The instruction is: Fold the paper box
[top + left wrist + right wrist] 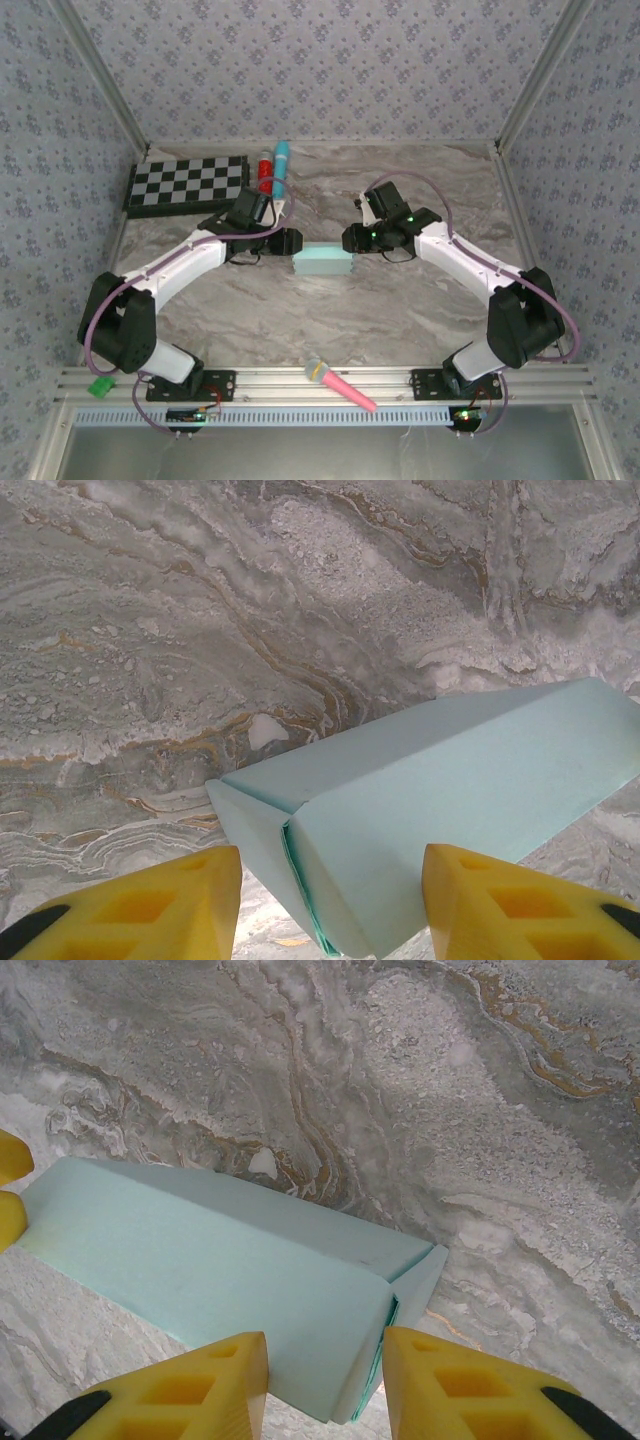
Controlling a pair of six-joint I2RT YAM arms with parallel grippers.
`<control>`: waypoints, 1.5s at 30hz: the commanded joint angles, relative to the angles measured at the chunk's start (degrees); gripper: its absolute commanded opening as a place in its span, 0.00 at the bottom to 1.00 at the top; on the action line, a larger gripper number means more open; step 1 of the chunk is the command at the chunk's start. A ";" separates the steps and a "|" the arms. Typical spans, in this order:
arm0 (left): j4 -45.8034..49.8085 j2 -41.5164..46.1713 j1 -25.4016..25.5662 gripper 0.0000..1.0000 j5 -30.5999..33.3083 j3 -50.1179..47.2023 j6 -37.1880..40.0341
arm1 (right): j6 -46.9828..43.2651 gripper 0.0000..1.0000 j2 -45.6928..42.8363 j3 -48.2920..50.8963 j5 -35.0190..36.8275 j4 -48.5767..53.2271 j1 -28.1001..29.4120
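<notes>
Left tool (pixel 332 860) parted astride paper box (pixel 450 770) end, right tool (pixel 325 1342) likewise, arms bent inward

the paper box (pixel 325 263) lies mid worktop (pixel 330 320) with the left gripper (pixel 296 243) at one end and the right gripper (pixel 346 238) at the other, so both ends are blocked. its near side is open. a checkerboard (pixel 188 184) and blue tube (pixel 281 165) sit back left.

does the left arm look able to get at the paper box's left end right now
Probably yes: the left end effector sits open right at that end of the paper box, one finger to each side, with nothing visible blocking it.
</notes>
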State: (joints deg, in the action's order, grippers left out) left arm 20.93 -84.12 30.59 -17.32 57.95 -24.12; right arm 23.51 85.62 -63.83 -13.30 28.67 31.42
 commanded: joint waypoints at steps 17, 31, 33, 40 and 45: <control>2.89 -1.09 0.38 0.51 0.88 -3.70 -0.58 | -1.47 0.37 2.77 2.40 2.40 4.11 1.35; 3.42 -2.33 0.82 0.50 1.42 -4.34 -0.26 | -1.80 0.37 4.16 2.92 6.72 5.52 2.28; 3.41 -2.37 1.01 0.47 1.44 -4.53 -0.23 | -1.72 0.36 4.44 3.08 7.17 5.50 2.36; 5.22 -2.61 1.82 0.39 3.70 -4.48 0.75 | -1.81 0.31 6.02 3.19 8.96 5.52 2.68; 6.02 -2.72 2.24 0.36 4.89 -4.52 0.74 | -1.88 0.27 7.73 3.18 9.93 5.48 3.03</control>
State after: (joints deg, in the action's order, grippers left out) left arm 18.76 -84.86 32.12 -16.45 55.00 -24.69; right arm 22.85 88.58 -63.07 -7.88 28.18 34.06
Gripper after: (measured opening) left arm 0.361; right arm 0.279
